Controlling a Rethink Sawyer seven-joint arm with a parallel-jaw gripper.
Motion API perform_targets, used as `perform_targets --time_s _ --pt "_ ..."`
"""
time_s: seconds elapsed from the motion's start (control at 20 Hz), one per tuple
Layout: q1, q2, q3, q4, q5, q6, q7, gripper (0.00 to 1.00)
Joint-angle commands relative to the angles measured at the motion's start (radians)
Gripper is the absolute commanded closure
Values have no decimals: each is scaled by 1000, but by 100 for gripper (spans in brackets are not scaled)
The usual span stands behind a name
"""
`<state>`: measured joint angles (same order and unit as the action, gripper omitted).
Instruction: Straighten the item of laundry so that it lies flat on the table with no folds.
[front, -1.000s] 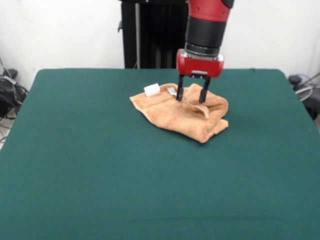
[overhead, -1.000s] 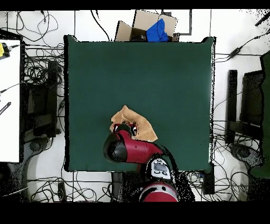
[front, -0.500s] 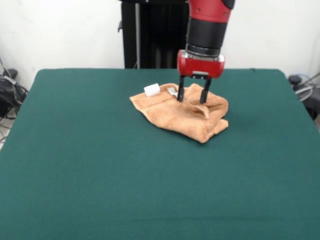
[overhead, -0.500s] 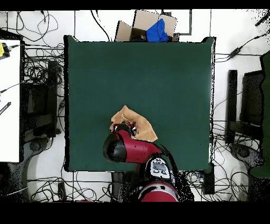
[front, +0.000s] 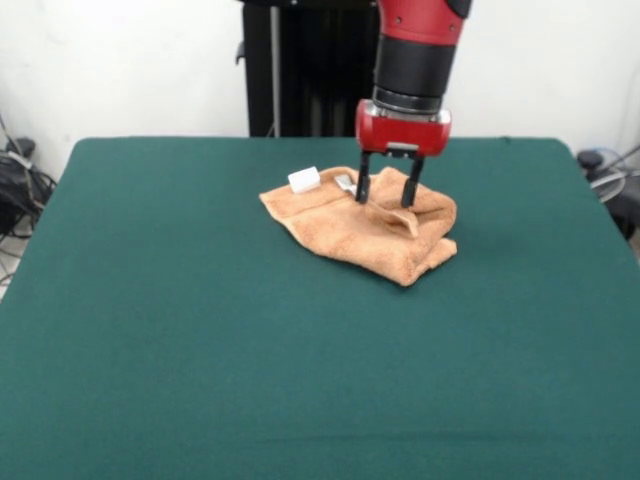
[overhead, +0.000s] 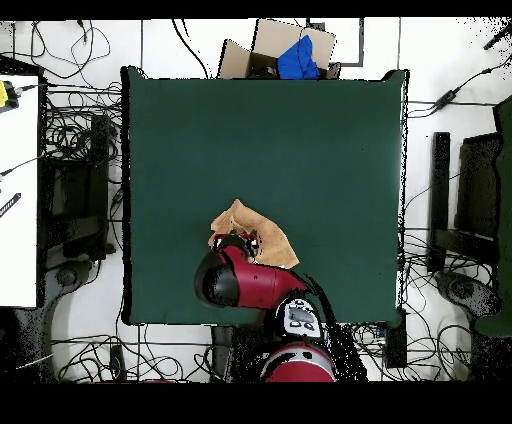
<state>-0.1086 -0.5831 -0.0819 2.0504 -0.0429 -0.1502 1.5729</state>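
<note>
While bunched: towel (front: 372, 228) lies folded on table (front: 200, 350)
Hand (front: 385, 193): released, fingers spread over far fold
Risk: pinching two layers drags the bundle without unfolding it

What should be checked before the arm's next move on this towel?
1. Towel flat: not ok, folded and bunched.
2. Gripper open: ok, fingers spread.
3. Gripper over the towel: ok, at its far edge.
4. Fingers touching cloth: cannot tell.
5. Room on the table to spread: ok, green top shows on all sides.
6. White tag free: ok, beside the gripper.
</note>
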Motion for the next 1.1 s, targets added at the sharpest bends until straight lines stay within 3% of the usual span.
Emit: perform_targets --time_s 0.05,1.1 --pt "-6 61 7 -43 -14 -11 156 0" --pt "-18 90 -15 -63 -40 -43 142 0"
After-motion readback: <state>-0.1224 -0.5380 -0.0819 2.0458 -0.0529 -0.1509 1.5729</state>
